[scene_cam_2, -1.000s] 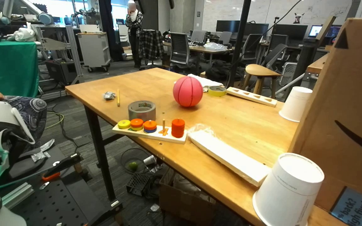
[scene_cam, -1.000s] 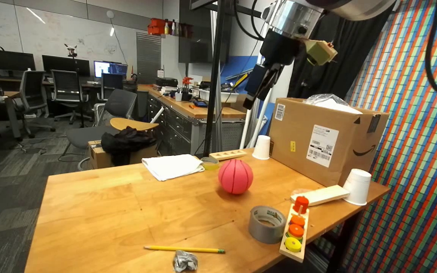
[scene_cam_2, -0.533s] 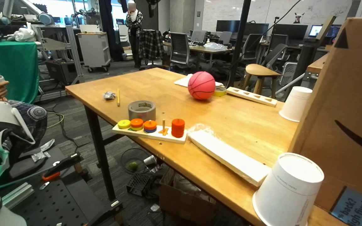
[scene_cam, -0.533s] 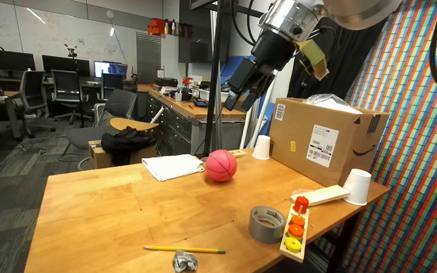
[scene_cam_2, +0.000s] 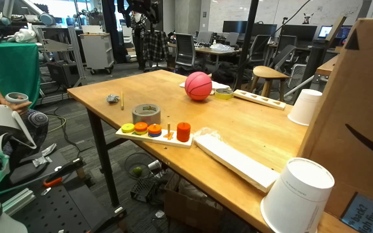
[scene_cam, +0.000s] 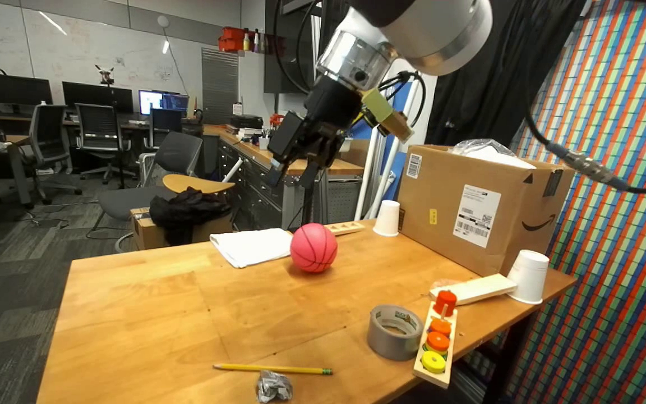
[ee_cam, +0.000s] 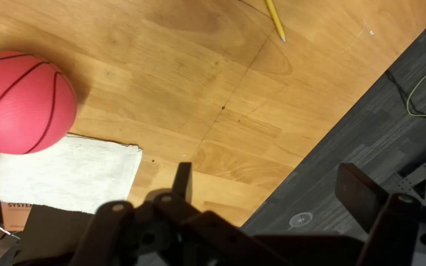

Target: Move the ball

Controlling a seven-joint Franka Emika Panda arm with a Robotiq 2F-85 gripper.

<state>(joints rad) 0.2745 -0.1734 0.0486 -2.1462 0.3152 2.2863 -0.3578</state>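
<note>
One pinkish-red miniature basketball, resting on the wooden surface beside a white cloth. One end effector, hanging above, jaws apart, nothing between. Advised for grasping: centre over the basketball, descend straight, close evenly; glancing contact would probably roll it.

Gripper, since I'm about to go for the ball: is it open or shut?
Open: in the wrist view the gripper has its fingers wide apart, with the ball off to one side.

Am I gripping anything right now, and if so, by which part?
Nothing is held: the gripper is open and empty, and the ball sits apart on the table.
</note>
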